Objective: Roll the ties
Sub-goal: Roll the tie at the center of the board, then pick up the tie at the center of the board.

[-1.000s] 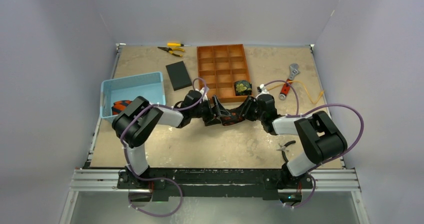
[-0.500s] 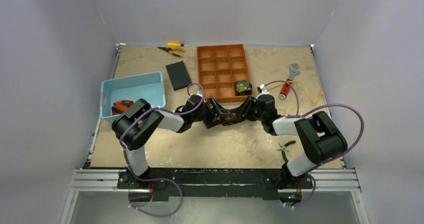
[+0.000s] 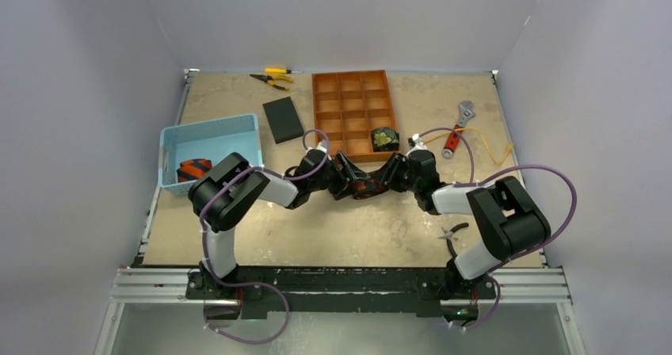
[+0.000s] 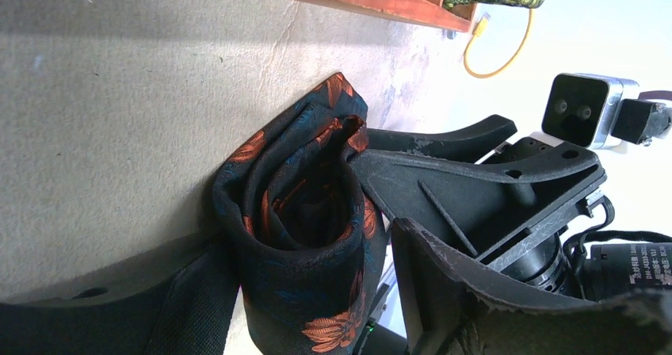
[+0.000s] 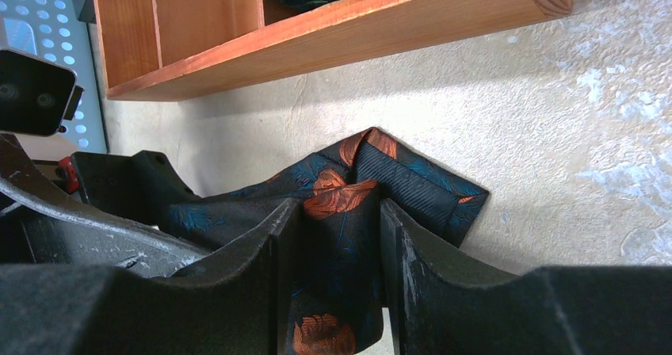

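— Where is the tie (image 5: 420, 181)?
— It lies part-rolled on the table (image 3: 317, 228), just in front of the tray's (image 5: 357, 30) near wall. My right gripper (image 5: 337, 228) pinches its loose fold, fingers narrow.
— What has changed?
— My left gripper (image 4: 309, 252) has shifted slightly at the tray's front. Its fingers have narrowed and now straddle the roll. Whether they press it, I cannot tell. Judgement: the roll is being secured; rolling unfinished.
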Available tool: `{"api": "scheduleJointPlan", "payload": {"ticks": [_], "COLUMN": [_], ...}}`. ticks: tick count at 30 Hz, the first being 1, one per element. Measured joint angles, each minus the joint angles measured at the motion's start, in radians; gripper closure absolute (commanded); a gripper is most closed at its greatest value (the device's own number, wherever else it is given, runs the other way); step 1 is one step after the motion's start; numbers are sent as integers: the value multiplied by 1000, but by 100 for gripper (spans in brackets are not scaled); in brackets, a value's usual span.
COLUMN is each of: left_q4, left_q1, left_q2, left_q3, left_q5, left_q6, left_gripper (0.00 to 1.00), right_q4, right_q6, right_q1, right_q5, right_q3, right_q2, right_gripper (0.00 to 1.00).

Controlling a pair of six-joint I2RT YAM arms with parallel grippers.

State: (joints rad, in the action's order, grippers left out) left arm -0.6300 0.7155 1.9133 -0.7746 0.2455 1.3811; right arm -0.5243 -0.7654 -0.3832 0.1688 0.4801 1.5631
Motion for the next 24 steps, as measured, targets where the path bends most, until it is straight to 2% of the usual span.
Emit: {"api": "scheduleJointPlan", "payload": {"ticks": [6, 8, 16, 19, 22, 24], "left_q4": [-20, -37, -76, -90, -97, -96], "left_q1": [11, 14, 27, 33, 34, 34], "left_q2": [0, 0, 24, 37, 38, 38], "left_q3": [8, 18, 37, 37, 37, 37], "left_q5": [0, 0, 11, 13, 14, 14], "left_q6": [-5, -9, -14, -13, -14, -14], "left_gripper": [33, 37, 66, 80, 100, 100], "right_q4": [-1, -2, -6, -7, -8, -8], "right_q6": [0, 0, 0, 0, 0, 0], "right_q1": [0, 0, 0, 0, 0, 0], "right_q5": [-2, -2, -2, -2, -2, -2], "right_q3": [0, 0, -2, -3, -4, -5], "right_q2": [0, 0, 0, 0, 0, -2], "right_gripper": [55, 55, 55, 56, 55, 54]}}
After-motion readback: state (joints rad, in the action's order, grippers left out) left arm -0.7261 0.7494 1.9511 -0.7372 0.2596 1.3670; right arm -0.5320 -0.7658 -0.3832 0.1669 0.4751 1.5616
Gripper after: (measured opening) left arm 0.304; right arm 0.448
